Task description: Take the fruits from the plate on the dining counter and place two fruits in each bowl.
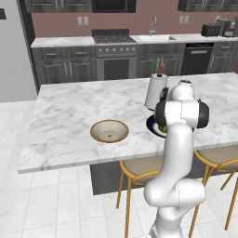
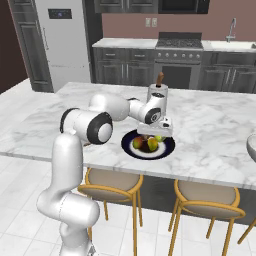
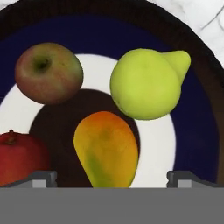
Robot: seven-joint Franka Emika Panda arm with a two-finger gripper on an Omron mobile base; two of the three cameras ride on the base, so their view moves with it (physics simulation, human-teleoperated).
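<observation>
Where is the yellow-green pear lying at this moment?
The pear lies on the plate, at the upper right of the hand view, right of the apple and just above the mango.

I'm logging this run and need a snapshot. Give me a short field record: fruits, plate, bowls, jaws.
fruits: four on the plate: pear, mango, apple, red fruit
plate location: dining counter, beside paper towel roll
bowls: tan bowl holds no fruit; grey-white bowl at frame edge, inside unseen
gripper: jaws open, low over plate, straddling the mango
</observation>
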